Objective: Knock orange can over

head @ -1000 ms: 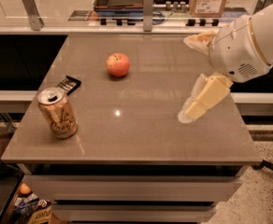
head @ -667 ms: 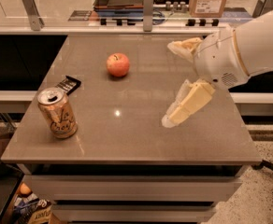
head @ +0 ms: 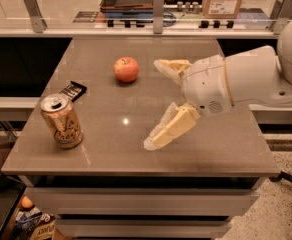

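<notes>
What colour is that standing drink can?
Peach-orange can, dark cursive lettering, silver top; clearest in the camera view. The gripper hangs open over the table.

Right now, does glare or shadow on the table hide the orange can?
No. Camera view: one small glare spot on the table, between the orange can and the open gripper over the table's right half; the can is plainly lit.

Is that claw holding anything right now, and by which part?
Nothing. The gripper is open and empty above the table; the orange can stands apart from it.
</notes>
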